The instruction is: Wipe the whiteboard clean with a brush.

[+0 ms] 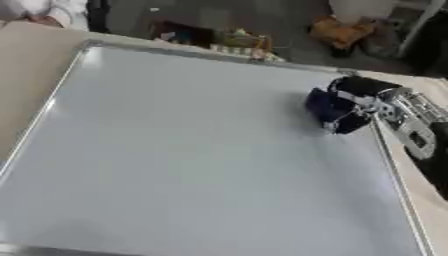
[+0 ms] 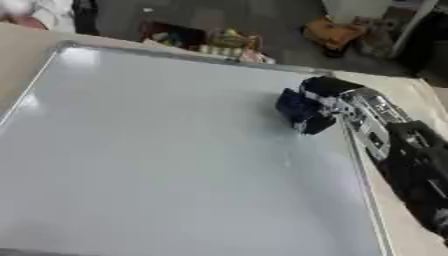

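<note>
1. Left eye view: your brush [image 1: 331,109], a dark block, sits on the whiteboard [image 1: 192,160] near its far right edge.
2. Your right hand [image 1: 363,102] has its fingers curled around the brush.
3. The whiteboard covers the worktop [image 1: 31,75].

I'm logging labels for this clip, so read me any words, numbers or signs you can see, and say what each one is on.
None can be read.
Whiteboard: no writing visible.
Brush in the right hand: dark, no label visible.
Clutter beyond the board's far edge: too blurred to read.
</note>
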Tool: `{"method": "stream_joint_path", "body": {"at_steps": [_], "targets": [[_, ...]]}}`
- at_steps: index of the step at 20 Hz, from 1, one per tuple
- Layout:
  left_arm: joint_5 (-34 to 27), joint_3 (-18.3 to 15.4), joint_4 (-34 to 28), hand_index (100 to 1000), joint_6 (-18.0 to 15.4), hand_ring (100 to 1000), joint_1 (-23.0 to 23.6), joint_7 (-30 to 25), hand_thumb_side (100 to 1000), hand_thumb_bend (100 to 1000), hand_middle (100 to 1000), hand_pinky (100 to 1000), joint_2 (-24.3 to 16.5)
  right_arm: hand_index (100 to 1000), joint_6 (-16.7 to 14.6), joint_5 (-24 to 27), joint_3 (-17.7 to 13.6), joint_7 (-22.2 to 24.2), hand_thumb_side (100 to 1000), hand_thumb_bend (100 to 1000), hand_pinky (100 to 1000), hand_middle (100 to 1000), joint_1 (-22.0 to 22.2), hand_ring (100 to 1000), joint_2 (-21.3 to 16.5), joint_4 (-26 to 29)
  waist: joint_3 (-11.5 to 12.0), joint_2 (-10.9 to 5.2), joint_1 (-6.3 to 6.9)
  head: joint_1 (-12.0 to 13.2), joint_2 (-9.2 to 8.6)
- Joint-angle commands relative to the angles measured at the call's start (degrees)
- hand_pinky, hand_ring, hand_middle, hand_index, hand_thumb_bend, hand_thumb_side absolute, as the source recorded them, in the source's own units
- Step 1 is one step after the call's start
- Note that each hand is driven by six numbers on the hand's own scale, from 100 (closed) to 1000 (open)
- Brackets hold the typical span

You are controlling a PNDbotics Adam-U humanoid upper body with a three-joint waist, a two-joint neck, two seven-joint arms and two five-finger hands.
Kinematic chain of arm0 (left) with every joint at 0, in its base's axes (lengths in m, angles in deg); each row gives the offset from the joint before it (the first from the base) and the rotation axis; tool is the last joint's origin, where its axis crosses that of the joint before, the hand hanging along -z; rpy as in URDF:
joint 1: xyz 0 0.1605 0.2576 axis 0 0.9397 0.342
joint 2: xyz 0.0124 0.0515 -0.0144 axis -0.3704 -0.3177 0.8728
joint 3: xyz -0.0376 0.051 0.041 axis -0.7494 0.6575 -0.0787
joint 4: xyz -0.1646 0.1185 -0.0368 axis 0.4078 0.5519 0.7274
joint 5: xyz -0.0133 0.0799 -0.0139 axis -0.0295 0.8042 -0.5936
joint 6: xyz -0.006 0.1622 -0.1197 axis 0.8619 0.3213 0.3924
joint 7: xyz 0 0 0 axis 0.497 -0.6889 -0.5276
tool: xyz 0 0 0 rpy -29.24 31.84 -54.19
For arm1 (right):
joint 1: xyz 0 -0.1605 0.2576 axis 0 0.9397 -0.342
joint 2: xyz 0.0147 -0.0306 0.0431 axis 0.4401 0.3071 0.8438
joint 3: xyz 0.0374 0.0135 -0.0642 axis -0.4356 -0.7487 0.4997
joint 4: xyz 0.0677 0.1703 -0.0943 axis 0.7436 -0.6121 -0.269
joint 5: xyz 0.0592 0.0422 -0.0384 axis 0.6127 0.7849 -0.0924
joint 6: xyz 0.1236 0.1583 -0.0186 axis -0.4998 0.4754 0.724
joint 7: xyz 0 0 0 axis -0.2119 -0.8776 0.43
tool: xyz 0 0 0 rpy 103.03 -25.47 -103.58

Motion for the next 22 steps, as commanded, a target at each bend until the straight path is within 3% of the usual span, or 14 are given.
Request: {"method": "stream_joint_path", "body": {"at_steps": [1,7,22], "targets": [[-0.08,0.0,-0.91,475,0.1,384,-0.48,-0.1,881,193,463,532,-0.71,203,-0.51,0.86,0.98,0.95,237,100,506,226,0.56,609,-0.83,-0.25,-0.1,-1.34,0.54,0.23,-0.69],[-0.32,0.07,-0.88,475,0.32,386,-0.32,0.01,878,195,464,532,-0.71,257,-1.75,3.97,2.6,3.8,251,100,511,231,1.69,614,-1.31,2.66,-0.34,-2.24,0.57,0.31,-0.5],[-0.82,0.22,-0.95,475,0.72,389,-0.21,0.33,873,199,464,532,-0.67,253,-2.7,12.31,6.55,10.75,213,100,505,218,4.7,603,-3.22,13.6,-0.45,-3.81,0.53,0.63,0.58]]}}
